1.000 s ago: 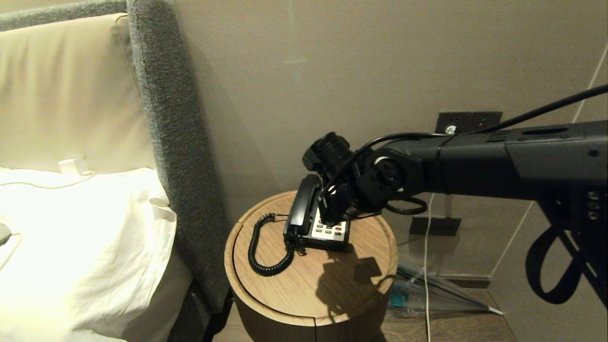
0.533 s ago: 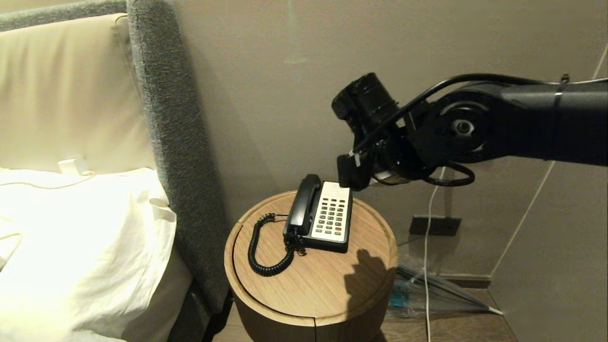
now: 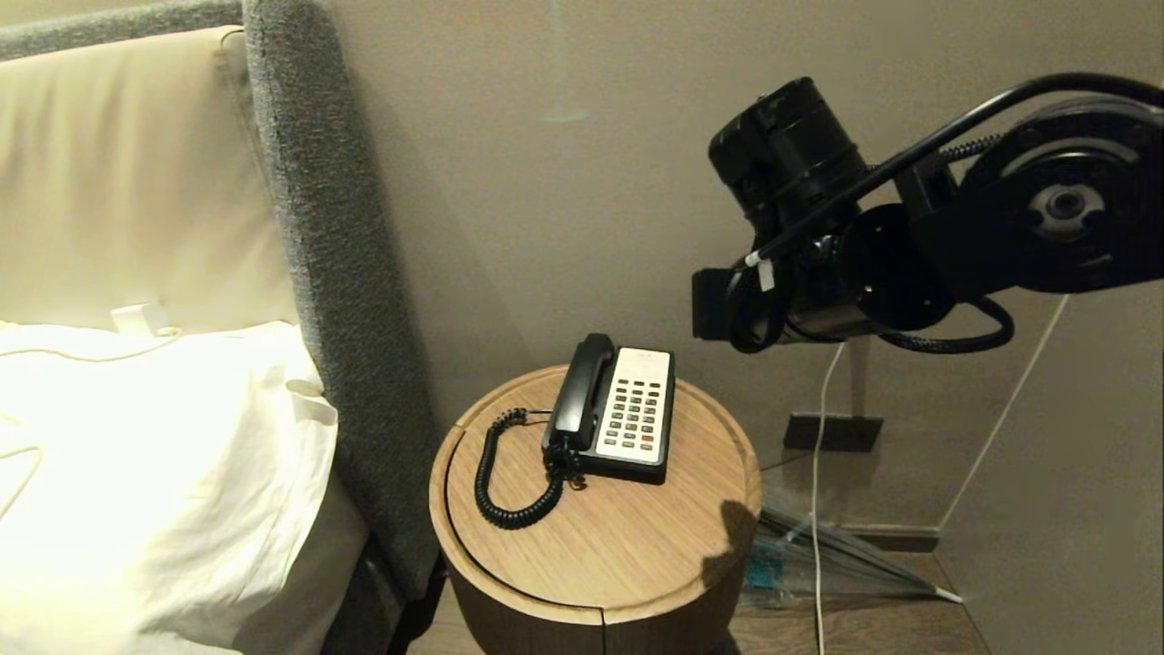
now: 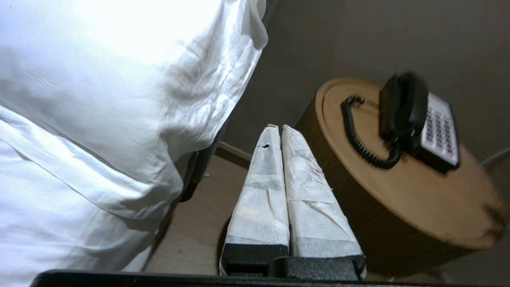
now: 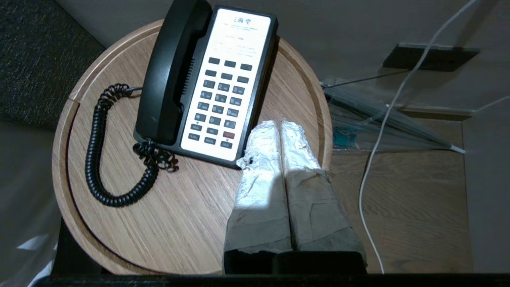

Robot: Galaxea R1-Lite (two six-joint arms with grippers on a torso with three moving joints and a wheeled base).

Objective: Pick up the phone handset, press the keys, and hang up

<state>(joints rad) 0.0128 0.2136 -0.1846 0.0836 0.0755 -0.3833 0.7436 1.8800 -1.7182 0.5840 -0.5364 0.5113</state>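
The phone handset [image 5: 173, 71] lies cradled along the phone base's [image 5: 227, 83] left side, long axis toward the table's [image 5: 199, 223] back edge, nearer the closed, empty right hand [image 5: 275, 127] (left hand [image 4: 277, 128] also closed).

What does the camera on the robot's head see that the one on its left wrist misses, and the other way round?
Only the head view shows the right arm raised beside the table, the wall socket and the padded headboard. Only the left wrist view shows the left gripper, its taped fingers pressed together, low beside the bed. Both show the phone handset resting on the phone base, the coiled cord, the round wooden table and the white pillow.
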